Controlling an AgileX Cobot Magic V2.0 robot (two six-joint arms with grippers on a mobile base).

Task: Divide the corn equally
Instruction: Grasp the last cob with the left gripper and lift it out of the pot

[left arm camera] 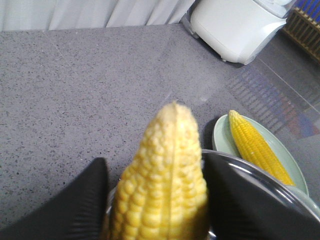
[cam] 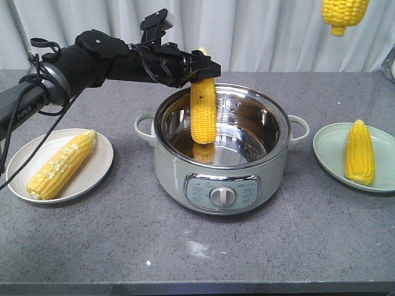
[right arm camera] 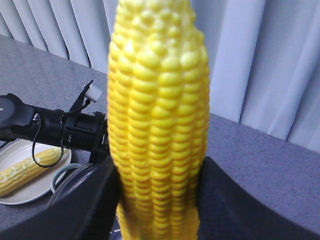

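One grey table (cam: 92,246) carries the lot. One steel-lined pot (cam: 179,172) sits mid-table, by my judgement the source. Two plates, left plate (cam: 102,163) and right plate (cam: 324,145), flank it, each holding one cob: left-plate cob (cam: 62,165), right-plate cob (cam: 360,152). Two more cobs are airborne. The pot cob (cam: 203,114) hangs upright over the pot, pinched near its tip by my left claw (cam: 202,69). The raised cob (cam: 344,13) is clamped in my right claw (right arm camera: 159,205), high on the right. I judge each is bound for its near plate, making two apiece.
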